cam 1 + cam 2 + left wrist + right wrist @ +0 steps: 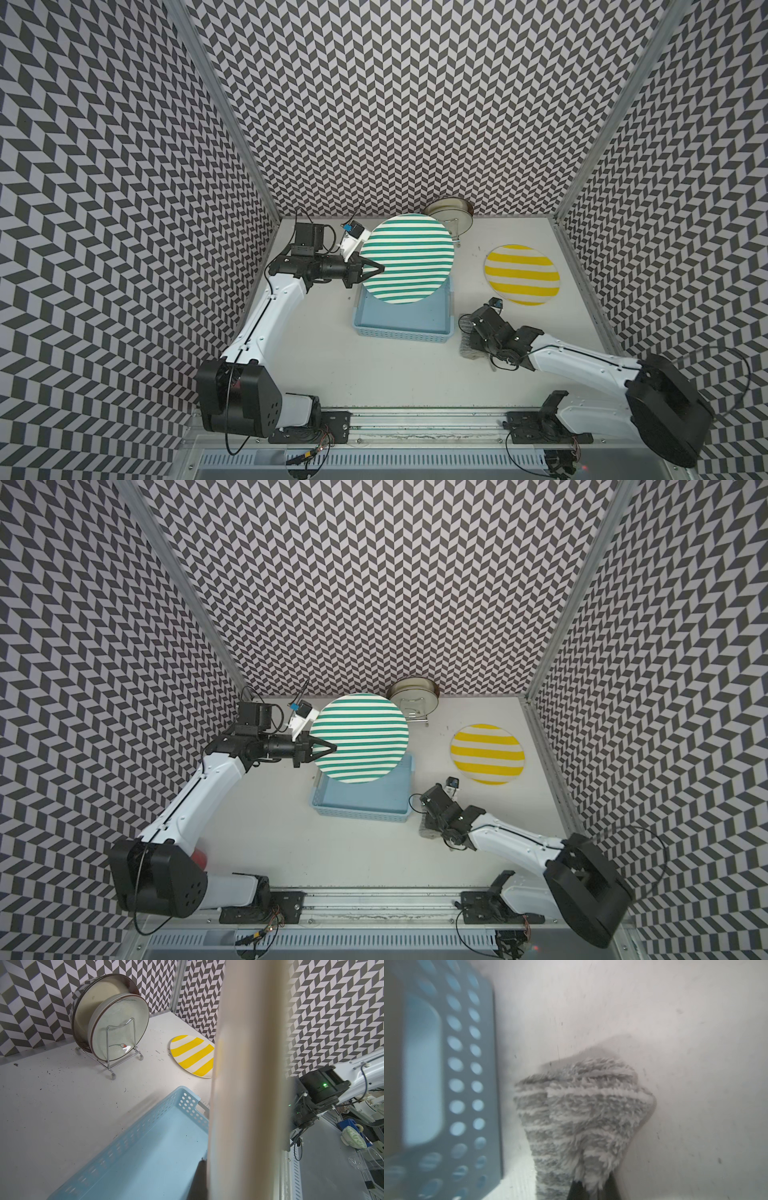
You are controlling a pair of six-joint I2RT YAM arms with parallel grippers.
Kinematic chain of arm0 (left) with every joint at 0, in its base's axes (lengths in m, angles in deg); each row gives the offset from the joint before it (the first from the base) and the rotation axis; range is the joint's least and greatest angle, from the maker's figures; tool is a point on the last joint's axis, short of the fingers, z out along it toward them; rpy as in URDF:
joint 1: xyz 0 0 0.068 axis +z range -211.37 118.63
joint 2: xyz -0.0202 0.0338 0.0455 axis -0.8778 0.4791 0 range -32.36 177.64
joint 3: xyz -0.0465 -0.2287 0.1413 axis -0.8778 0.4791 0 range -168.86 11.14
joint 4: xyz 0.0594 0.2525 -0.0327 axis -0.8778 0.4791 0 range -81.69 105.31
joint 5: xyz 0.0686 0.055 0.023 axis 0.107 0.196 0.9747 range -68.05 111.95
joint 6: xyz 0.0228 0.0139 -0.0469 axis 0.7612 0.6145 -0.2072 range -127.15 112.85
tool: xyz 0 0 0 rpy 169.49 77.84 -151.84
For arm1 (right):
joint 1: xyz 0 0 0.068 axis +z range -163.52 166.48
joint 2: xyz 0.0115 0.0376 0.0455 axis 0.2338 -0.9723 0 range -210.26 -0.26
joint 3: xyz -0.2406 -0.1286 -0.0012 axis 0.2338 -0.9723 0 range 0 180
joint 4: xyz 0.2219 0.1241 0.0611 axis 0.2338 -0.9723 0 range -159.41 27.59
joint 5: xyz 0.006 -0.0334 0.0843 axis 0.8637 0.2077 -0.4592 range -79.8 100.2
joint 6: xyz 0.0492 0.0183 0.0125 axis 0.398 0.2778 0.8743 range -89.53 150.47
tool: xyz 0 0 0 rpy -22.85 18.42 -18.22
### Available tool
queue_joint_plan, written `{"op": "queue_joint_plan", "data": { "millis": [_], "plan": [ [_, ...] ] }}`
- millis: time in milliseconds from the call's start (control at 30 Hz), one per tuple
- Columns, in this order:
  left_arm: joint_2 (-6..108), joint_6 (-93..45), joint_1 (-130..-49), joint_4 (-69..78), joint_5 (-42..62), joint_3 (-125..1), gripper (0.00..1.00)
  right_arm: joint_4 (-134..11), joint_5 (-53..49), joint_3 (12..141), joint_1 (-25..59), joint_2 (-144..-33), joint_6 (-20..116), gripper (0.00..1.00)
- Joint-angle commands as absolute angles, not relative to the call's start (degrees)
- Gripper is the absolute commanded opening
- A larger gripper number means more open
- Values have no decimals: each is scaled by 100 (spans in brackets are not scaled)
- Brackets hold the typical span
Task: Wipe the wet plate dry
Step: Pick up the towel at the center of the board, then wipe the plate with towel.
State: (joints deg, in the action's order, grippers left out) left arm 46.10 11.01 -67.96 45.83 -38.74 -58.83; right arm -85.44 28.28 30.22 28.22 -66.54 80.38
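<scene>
The green-striped plate (406,259) is held clear of the surface (316,353), above the far end of the blue basket (401,332), with its striped face turned up towards the cameras in both top views. It is gripped at the rim by the left end effector (376,269), whose jaws are clamped on the edge. The plate is judged stiff, breakable and, being wet, slippery, so wiping pressure is best kept light and close to the grip. The cloth (581,1109) is soft and fluffy and is expected to bunch, so a pinch at a fold suits it. It lies on the surface just beside the basket, and the right end effector (592,1187) is closed on it. The left arm is stretched forward with its wrist level. The right arm is reached low, its forearm sloping down to the cloth.
</scene>
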Motion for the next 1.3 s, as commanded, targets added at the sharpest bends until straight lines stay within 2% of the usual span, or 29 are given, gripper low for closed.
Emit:
{"op": "queue_joint_plan", "data": {
  "millis": [0, 167, 300, 400, 500, 600, 733, 1000, 1133, 1267],
  "plan": [
    [4551, 1005, -6760, 4311, -3990, -5877, 0, -8892, 3866, 3289, 2832, -5569, 8141, 0],
    [4505, 678, -6761, 4001, -3859, -5753, 0, -8131, 4451, 3566, 2814, -4056, 6916, 0],
    [4470, 460, -6783, 3778, -3867, -5596, 0, -6255, 3167, 3566, 2807, -3655, 5483, 0],
    [4486, 373, -6792, 3692, -4102, -5504, 0, -5543, 1851, 4140, 2814, -4336, 4954, 0],
    [4509, 378, -6805, 3712, -4356, -5467, 0, -5665, 667, 5229, 2830, -5585, 4659, 0],
    [4508, 444, -6828, 3778, -4570, -5454, 0, -6064, 303, 6418, 2962, -6802, 4595, 0],
    [4523, 463, -6852, 3816, -4613, -5437, 0, -6348, 778, 7620, 3304, -8099, 4470, 0],
    [4486, 469, -6875, 3846, -4579, -5437, 0, -6832, 2677, 9275, 3830, -9756, 4619, 0],
    [4439, 480, -6891, 3833, -4542, -5404, 0, -7401, 3871, 9622, 3927, -10178, 4877, 0],
    [4370, 444, -6888, 3752, -4538, -5376, 0, -7504, 4696, 9283, 3907, -10065, 5004, 0]
  ]
}}
